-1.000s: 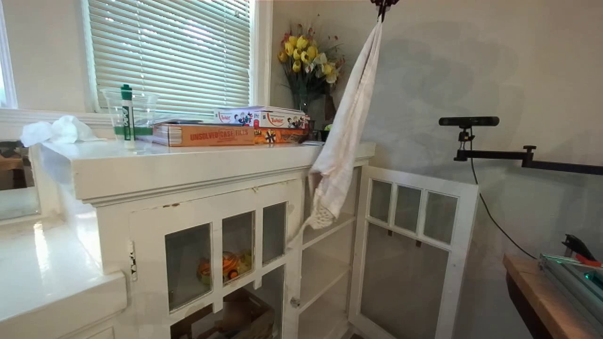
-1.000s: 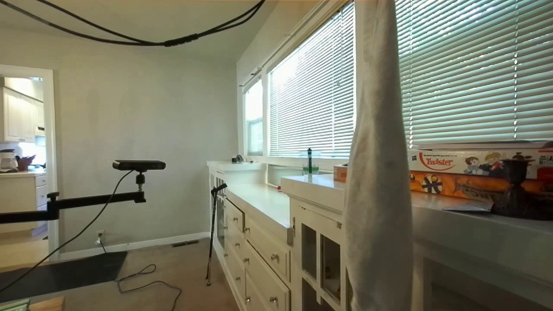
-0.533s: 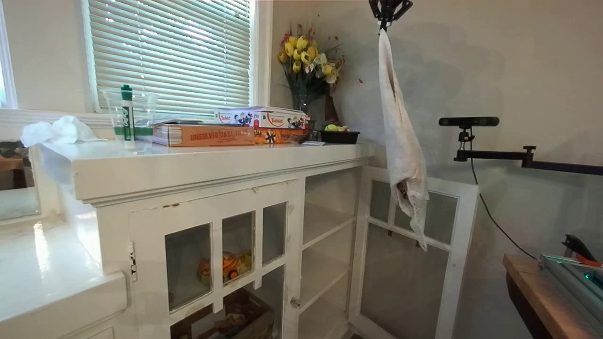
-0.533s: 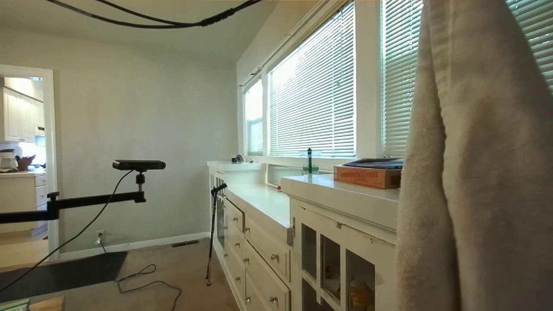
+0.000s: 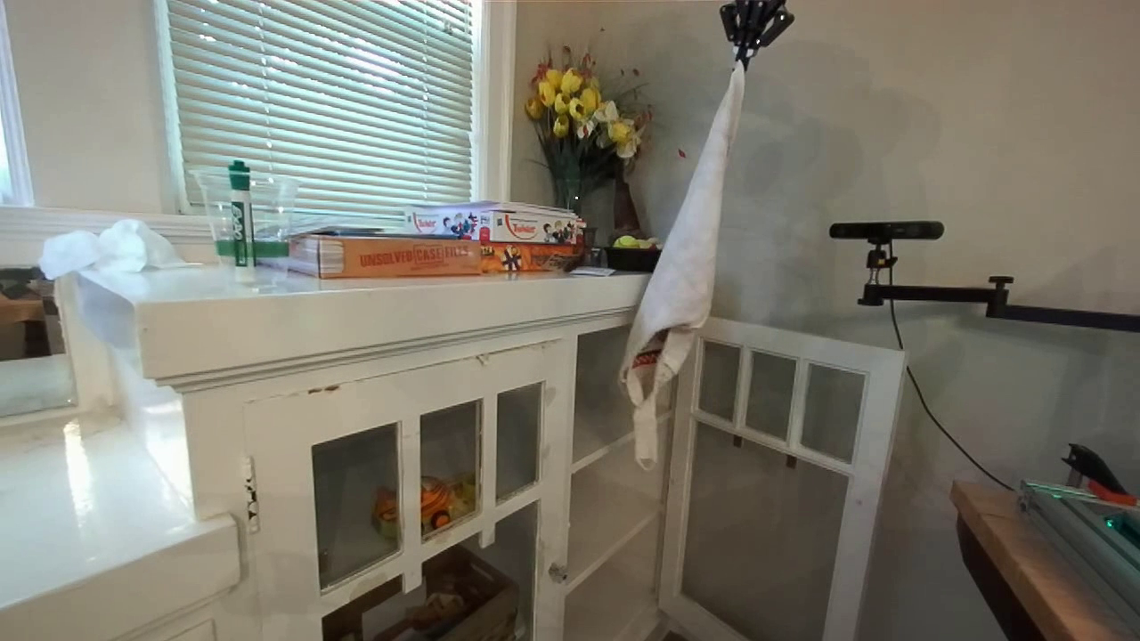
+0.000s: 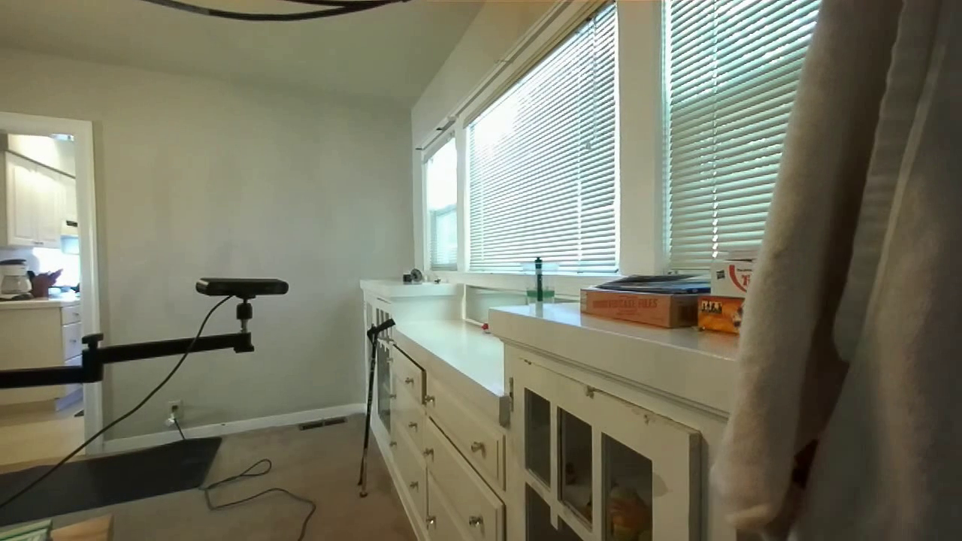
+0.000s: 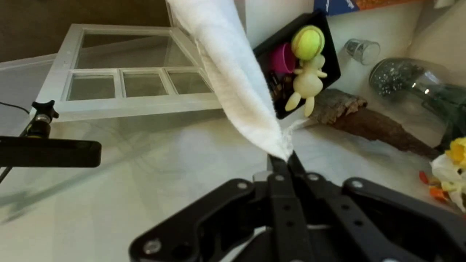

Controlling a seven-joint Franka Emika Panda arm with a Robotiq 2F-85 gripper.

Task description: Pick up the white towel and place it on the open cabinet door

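The open cabinet door (image 5: 768,440) is presenting only a narrow top edge, so I'm guessing that letting go with too little fabric over the far side could be sending it all slithering off! The white towel (image 5: 686,258) is hanging in mid-air beside that door in an exterior view, not yet over it, its long axis running steeply down and leftward to a dangling tail, while my gripper (image 7: 287,159) is clamping its gathered top, barely any gap showing.
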